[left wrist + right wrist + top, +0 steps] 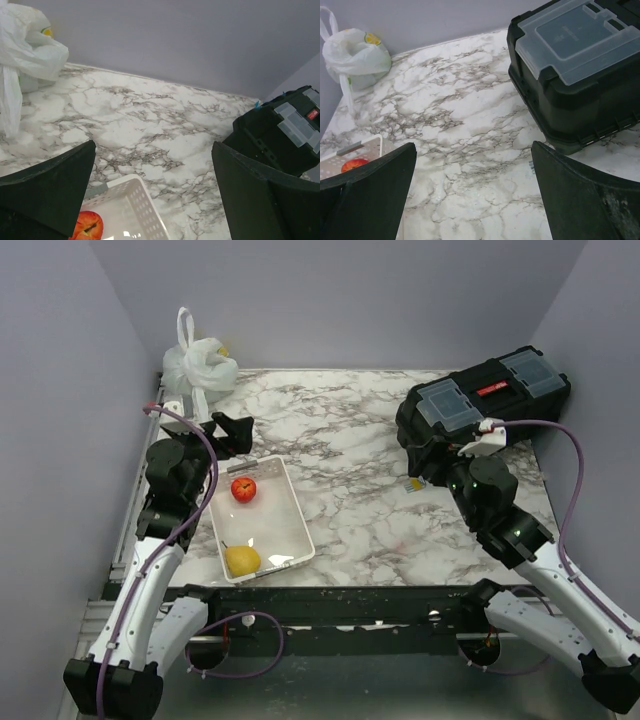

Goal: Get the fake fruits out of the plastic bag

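The plastic bag (200,365) stands bunched and knotted in the far left corner, with its handles up. It also shows in the left wrist view (27,50) and the right wrist view (357,57). The fake fruits are hidden inside it; only a yellow-green patch (372,39) shows at its top. My left gripper (232,432) is open and empty above the far end of the tray, short of the bag; its jaws (152,150) stand wide. My right gripper (425,462) is open and empty over the marble in front of the toolbox (472,150).
A white tray (300,510) near the left arm holds a red apple (243,489) and a yellow pear-like fruit (242,560). A black toolbox (485,400) with clear lids stands at the far right. Walls close the left, back and right sides.
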`<action>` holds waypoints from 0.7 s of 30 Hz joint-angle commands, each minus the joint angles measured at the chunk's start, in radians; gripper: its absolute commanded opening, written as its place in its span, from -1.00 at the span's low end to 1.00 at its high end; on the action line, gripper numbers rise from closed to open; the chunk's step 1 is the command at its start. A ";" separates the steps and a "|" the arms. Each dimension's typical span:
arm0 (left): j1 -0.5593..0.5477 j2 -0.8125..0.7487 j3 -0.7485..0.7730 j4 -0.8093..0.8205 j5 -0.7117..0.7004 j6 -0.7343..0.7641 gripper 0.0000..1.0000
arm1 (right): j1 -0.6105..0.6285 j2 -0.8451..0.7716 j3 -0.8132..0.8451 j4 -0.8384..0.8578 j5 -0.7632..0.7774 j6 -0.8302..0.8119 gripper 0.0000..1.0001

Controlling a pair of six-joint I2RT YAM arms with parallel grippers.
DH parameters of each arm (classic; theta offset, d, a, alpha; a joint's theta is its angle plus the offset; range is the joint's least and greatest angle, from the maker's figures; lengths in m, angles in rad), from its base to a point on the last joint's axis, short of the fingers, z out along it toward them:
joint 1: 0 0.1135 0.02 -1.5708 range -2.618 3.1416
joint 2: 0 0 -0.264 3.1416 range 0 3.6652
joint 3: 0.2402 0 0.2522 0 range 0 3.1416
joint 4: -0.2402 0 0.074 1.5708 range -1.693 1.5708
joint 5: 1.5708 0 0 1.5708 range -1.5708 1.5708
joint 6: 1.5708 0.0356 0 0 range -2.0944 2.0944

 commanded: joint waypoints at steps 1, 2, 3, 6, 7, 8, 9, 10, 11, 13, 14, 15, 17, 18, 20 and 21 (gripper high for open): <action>0.000 0.021 0.025 -0.019 -0.012 -0.027 0.98 | 0.003 -0.009 -0.019 0.004 0.038 0.022 1.00; 0.001 0.027 0.025 -0.020 -0.014 -0.035 0.98 | 0.002 -0.010 -0.022 0.006 0.039 0.020 1.00; 0.002 0.032 0.026 -0.020 -0.013 -0.042 0.98 | 0.003 -0.011 -0.023 0.006 0.042 0.020 1.00; 0.002 0.050 0.032 -0.020 -0.008 -0.055 0.98 | 0.003 -0.020 -0.031 0.012 0.038 0.027 1.00; 0.002 0.056 0.034 -0.020 -0.010 -0.063 0.98 | 0.003 -0.022 -0.035 0.017 0.032 0.025 1.00; 0.004 0.063 0.035 -0.020 -0.015 -0.080 0.98 | 0.003 -0.022 -0.038 0.022 0.026 0.025 1.00; 0.010 0.071 0.036 -0.022 -0.019 -0.098 0.98 | 0.003 -0.023 -0.039 0.023 0.026 0.026 1.00; 0.016 0.078 0.041 -0.028 -0.026 -0.127 0.98 | 0.003 -0.021 -0.038 0.023 0.022 0.028 1.00; 0.025 0.090 0.044 -0.029 -0.030 -0.151 0.98 | 0.003 -0.021 -0.038 0.023 0.016 0.027 1.00; 0.047 0.113 0.054 -0.046 -0.037 -0.208 0.98 | 0.003 -0.018 -0.041 0.025 0.010 0.030 1.00; 0.059 0.124 0.061 -0.060 -0.042 -0.246 0.98 | 0.003 -0.016 -0.044 0.025 0.007 0.031 1.00; 0.077 0.140 0.066 -0.065 -0.035 -0.278 0.98 | 0.003 -0.013 -0.045 0.026 0.003 0.033 1.00; 0.114 0.172 0.080 -0.066 0.007 -0.348 0.98 | 0.002 -0.010 -0.048 0.025 0.002 0.041 1.00; 0.130 0.192 0.086 -0.058 0.027 -0.372 0.98 | 0.003 -0.008 -0.050 0.026 0.000 0.045 1.00; 0.157 0.228 0.101 -0.042 0.057 -0.401 0.98 | 0.003 -0.003 -0.050 0.026 -0.006 0.047 1.00; 0.162 0.247 0.115 -0.039 0.063 -0.407 0.98 | 0.002 -0.001 -0.049 0.025 -0.007 0.048 1.00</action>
